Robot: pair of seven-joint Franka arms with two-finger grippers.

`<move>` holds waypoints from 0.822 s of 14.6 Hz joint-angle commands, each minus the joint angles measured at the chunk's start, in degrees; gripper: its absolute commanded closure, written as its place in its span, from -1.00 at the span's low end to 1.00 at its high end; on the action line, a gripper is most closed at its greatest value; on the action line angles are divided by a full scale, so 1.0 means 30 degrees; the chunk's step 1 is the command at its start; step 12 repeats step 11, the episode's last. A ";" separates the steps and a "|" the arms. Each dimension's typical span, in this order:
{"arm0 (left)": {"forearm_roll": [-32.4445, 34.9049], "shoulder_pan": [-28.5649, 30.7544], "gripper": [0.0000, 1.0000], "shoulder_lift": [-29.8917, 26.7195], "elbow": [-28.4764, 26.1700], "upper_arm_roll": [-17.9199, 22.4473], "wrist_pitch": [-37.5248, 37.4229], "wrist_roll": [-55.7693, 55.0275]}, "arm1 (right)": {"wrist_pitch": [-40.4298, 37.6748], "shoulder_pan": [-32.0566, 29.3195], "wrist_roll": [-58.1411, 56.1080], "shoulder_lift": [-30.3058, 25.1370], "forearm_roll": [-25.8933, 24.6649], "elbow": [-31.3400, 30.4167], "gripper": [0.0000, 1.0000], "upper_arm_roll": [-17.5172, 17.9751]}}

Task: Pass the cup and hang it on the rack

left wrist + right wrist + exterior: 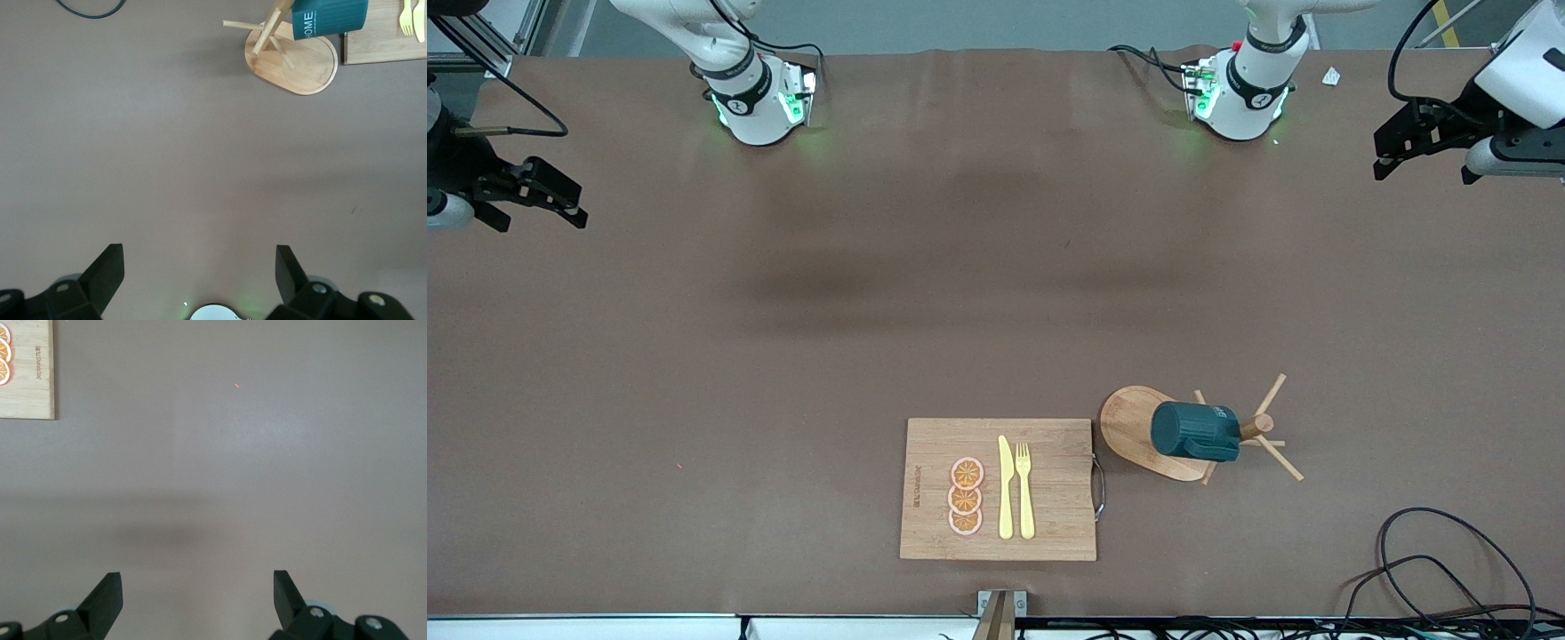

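Both claws (1427,151) (534,200) gape over bare brown table (783,356).

1. The scene is filled by a wide table (800,356) covered in a plain matte brown surface.
2. Soft, blurred shadows are cast across the table's middle.
3. A grey strip of floor (978,25) is seen above the table's top edge.
4. Looped black cables (1449,569) are laid on the table's corner nearest the front camera, at the left arm's end.
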 commanded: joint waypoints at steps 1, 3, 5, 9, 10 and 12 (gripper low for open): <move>-0.0039 0.0074 -1.00 -0.0204 0.0018 0.0024 0.0262 0.0330 | -0.0027 0.0087 0.0007 0.0121 0.0147 0.0217 -1.00 -0.0049; -0.0010 0.0074 -1.00 -0.0116 0.0137 0.0024 0.0261 0.0359 | 0.0002 -0.0001 -0.0022 0.0121 0.0176 0.0275 -1.00 -0.0078; -0.0010 0.0045 -1.00 0.0030 0.0341 0.0024 0.0232 0.0272 | 0.0002 -0.0001 -0.0022 0.0121 0.0176 0.0422 -1.00 -0.0108; -0.0010 0.0074 -1.00 0.0441 0.0518 0.0024 0.0232 0.0038 | -0.0290 0.0057 0.0036 0.0092 0.0176 0.1268 -1.00 -0.0078; 0.0019 0.0045 -1.00 0.0528 0.0547 0.0024 0.0232 0.0008 | -0.0494 0.0058 0.0036 0.0092 0.0176 0.1446 -1.00 -0.0078; 0.0019 0.0045 -1.00 0.0529 0.0548 0.0024 0.0232 -0.0079 | -0.0699 0.0058 0.0036 0.0092 0.0176 0.1593 -1.00 -0.0078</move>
